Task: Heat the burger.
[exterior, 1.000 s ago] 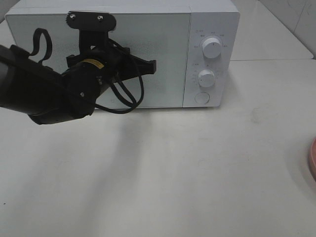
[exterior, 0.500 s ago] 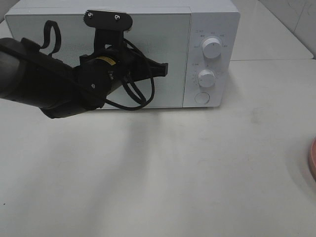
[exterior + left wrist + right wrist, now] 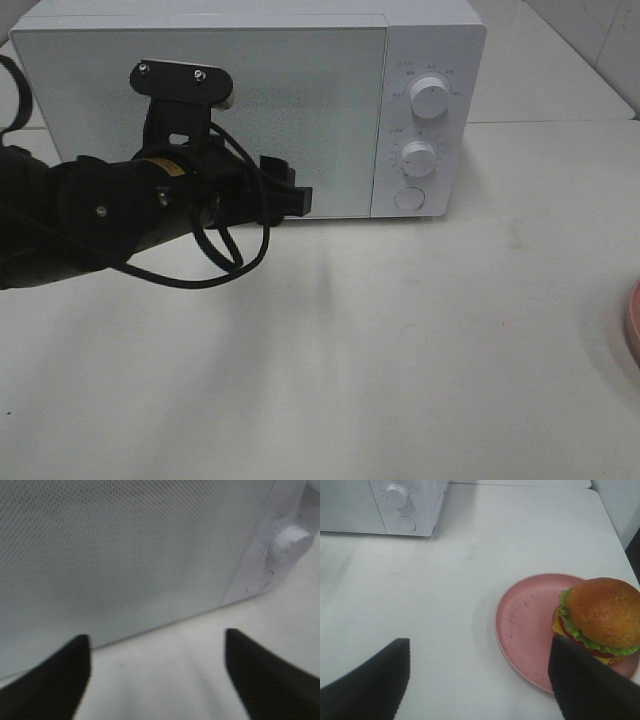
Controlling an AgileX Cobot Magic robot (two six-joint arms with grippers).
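Observation:
The burger (image 3: 602, 617), with a glossy brown bun and a green lettuce edge, sits on the pink plate (image 3: 525, 625) on the table; only the right wrist view shows it. My right gripper (image 3: 479, 642) hovers open above the table beside the plate, nothing between its fingers. The white microwave (image 3: 430, 50) stands at the back with its door (image 3: 300, 90) closed. My left gripper (image 3: 288, 196) is low in front of the door, near its lower right part. In the left wrist view my left gripper (image 3: 157, 637) is open and empty, facing the door (image 3: 125, 555).
The microwave panel carries an upper knob (image 3: 429, 97), a lower knob (image 3: 418, 157) and a round button (image 3: 408, 198). The plate's rim (image 3: 633, 320) shows at the right edge of the high view. A black cable (image 3: 215, 265) loops under the left arm.
My left arm has dropped lower and pulled back to the left from the door's right side. Its jaws, shut before, now stand apart.

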